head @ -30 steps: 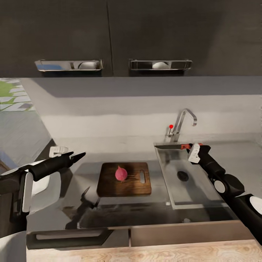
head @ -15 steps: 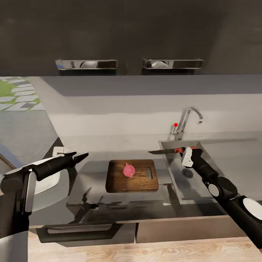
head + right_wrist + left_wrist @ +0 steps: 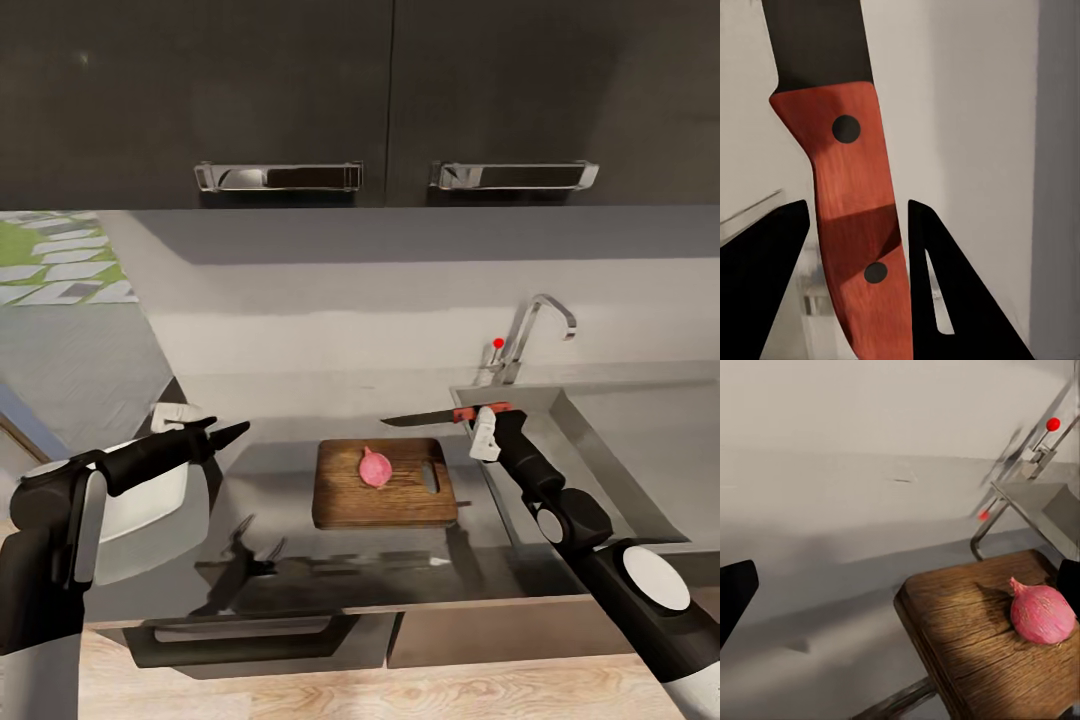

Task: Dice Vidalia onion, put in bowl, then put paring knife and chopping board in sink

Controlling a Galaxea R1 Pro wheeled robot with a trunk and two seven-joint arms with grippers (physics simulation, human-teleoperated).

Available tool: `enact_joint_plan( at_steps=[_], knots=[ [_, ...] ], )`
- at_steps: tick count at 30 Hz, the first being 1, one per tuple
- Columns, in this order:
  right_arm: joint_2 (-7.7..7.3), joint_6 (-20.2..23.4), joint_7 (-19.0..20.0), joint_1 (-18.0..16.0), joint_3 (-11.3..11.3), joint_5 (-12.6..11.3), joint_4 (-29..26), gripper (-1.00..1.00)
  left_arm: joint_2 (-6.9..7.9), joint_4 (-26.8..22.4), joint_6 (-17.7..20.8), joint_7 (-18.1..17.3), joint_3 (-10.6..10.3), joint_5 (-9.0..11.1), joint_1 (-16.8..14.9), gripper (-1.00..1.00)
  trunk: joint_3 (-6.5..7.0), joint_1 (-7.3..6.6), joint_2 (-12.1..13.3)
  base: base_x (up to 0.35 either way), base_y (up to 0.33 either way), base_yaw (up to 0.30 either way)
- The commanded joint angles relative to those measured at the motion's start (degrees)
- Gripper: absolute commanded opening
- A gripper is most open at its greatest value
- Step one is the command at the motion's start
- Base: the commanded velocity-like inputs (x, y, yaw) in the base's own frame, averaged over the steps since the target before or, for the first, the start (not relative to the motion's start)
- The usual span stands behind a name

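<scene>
Pink-red whole onion [image 3: 376, 467] already out of grey steel sink [image 3: 600, 450], sitting on dark brown wooden chopping board [image 3: 385, 485] on glossy grey counter [image 3: 300, 560]. Uncut, so dicing not yet started. Red-handled paring knife with dark blade [image 3: 440, 415] clamped in right end effector [image 3: 487, 425], held level in the air above the board's far edge, blade tip pointing toward the robot's left; right wrist view confirms both fingers pressed on red handle [image 3: 855, 225]. Left end effector [image 3: 225, 433] hovering over counter left of board, grasping nothing; fingers wide open. Shallow white bowl [image 3: 140, 495] on counter at left, partly behind left arm. Remaining, by judgement: dice onion, move pieces to bowl, knife and board into sink.
</scene>
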Motion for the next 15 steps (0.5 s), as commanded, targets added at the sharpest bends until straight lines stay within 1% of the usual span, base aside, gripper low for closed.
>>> enact_joint_plan(
  at_steps=[1,3,4,7,9,13,15],
  knots=[
    [-0.04,0.4,0.2,-0.1,0.1,0.6,-0.1,-1.0,0.0,0.0,0.3,-0.2,-0.1,0.1,-0.1,1.0,-0.11,0.03,-0.1,0.0,0.002,0.0],
    [-0.02,0.4,0.3,-0.1,0.1,0.6,-0.1,-1.0,0.09,-0.1,-0.2,-0.2,-0.4,0.1,-0.1,1.0,-0.11,0.03,-0.1,0.0,0.001,0.0],
    [0.0,0.4,0.3,-0.1,0.1,0.6,-0.1,-1.0,0.81,-0.1,-1.1,-1.1,-0.6,0.1,-0.3,1.0,-0.11,0.03,-0.1,0.0,0.0,0.0],
    [0.0,0.4,0.3,-0.1,0.1,0.7,-0.1,-1.0,1.99,-0.1,-3.0,-2.2,-0.6,0.1,-0.9,1.0,-0.11,0.03,-0.1,0.0,0.0,0.0],
    [0.0,0.4,0.3,-0.1,0.1,0.7,-0.1,-1.0,2.26,-0.1,-4.3,-2.6,-0.7,0.1,-1.0,1.0,-0.11,0.03,-0.1,0.0,0.0,0.0],
    [0.0,0.5,0.3,-0.1,0.4,0.7,-0.1,-1.0,1.87,-0.1,-7.1,-2.9,-0.9,0.1,-1.1,1.0,-0.11,0.03,-0.1,0.0,0.0,0.0],
    [0.0,0.5,0.3,-0.1,1.8,0.7,-0.1,-1.0,1.12,-0.1,-7.9,-2.8,-2.0,0.1,-1.1,1.0,-0.11,0.03,-0.1,0.0,0.0,0.0]
  ],
)
